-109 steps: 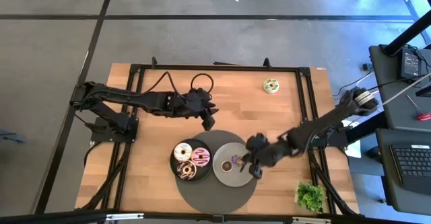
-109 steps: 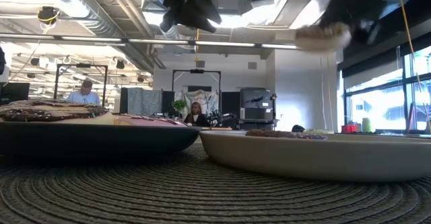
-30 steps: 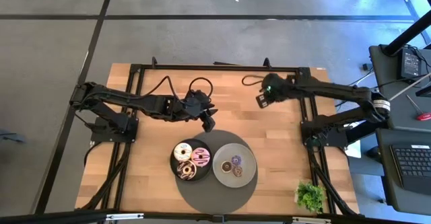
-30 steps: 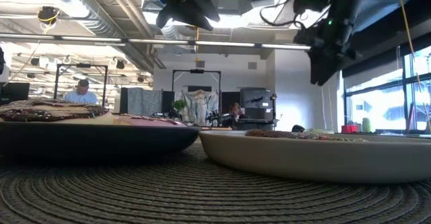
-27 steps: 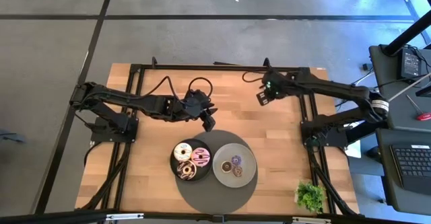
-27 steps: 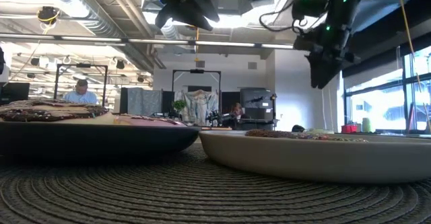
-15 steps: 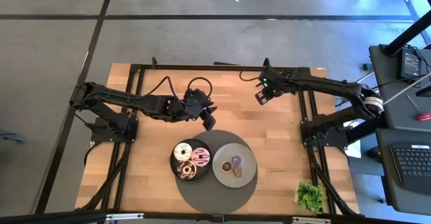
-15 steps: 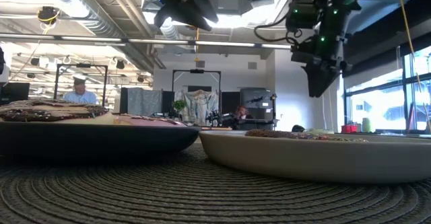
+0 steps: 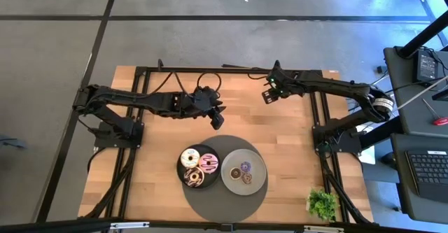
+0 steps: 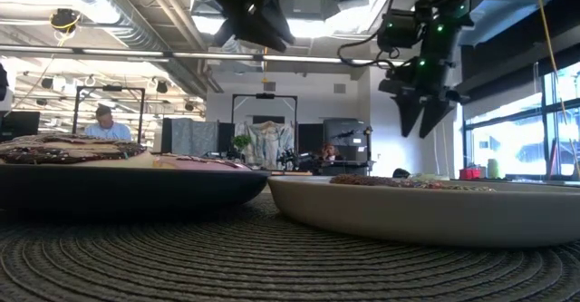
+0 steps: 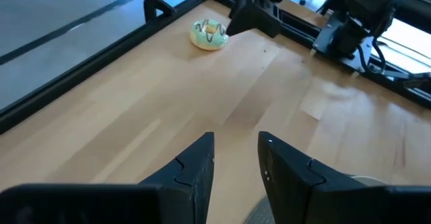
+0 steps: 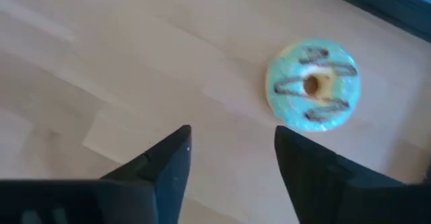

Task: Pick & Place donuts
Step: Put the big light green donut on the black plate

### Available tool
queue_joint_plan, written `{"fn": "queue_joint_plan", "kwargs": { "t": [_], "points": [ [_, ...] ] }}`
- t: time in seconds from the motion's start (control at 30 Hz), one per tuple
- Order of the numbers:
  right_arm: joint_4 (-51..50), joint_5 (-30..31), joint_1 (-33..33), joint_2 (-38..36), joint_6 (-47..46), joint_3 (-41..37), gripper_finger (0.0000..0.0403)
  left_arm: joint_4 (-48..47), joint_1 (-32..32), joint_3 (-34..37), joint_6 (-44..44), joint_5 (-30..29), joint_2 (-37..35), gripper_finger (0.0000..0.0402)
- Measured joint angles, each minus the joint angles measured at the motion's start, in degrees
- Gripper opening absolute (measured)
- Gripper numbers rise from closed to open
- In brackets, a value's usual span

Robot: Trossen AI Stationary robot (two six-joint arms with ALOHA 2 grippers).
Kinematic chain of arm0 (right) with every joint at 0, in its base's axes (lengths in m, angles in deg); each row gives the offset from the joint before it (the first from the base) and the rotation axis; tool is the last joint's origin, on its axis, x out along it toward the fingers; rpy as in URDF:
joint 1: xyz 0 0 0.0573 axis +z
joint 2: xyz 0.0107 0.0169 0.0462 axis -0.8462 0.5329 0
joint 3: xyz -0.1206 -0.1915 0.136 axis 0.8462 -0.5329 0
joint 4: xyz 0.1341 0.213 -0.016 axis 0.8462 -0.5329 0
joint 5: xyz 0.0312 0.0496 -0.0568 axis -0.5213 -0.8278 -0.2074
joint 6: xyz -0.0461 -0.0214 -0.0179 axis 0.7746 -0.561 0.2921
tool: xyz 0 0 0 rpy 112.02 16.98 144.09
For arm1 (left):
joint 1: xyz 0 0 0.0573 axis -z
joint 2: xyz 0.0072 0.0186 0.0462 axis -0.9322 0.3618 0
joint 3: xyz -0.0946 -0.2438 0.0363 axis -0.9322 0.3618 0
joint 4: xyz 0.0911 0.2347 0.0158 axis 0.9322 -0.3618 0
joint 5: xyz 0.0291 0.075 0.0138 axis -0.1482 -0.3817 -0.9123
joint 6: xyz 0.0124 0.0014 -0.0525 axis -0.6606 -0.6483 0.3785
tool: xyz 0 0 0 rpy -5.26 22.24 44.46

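High view: right tool [image 9: 269, 95] hangs above the tabletop [image 9: 154, 163], by its far rim.

Right wrist view: green donut [image 12: 314, 85] lies loose just ahead of the spread, empty fingers [image 12: 170, 158]. Centre over it, descend, then close.

Left wrist view: left tool [image 11: 236, 162] waits, parted, well short of the donut; nothing obstructs.

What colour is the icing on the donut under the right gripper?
Pale green icing with dark brown drizzle lines on the donut; the right wrist view shows it best.
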Motion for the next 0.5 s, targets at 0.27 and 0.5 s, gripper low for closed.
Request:
{"fn": "queue_joint_plan", "kwargs": {
  "t": [0.27,0.5],
  "points": [
    [2.31,0.28,-3.33,7.28,-0.94,0.00,0.0209,-0.08,-4.01,0.00,-3.80,6.38,0.00,0.0111],
    [6.53,5.05,-5.04,13.97,2.63,-0.02,0.0180,-0.13,-6.10,0.00,-7.28,7.84,0.00,0.0113]
  ]
}}
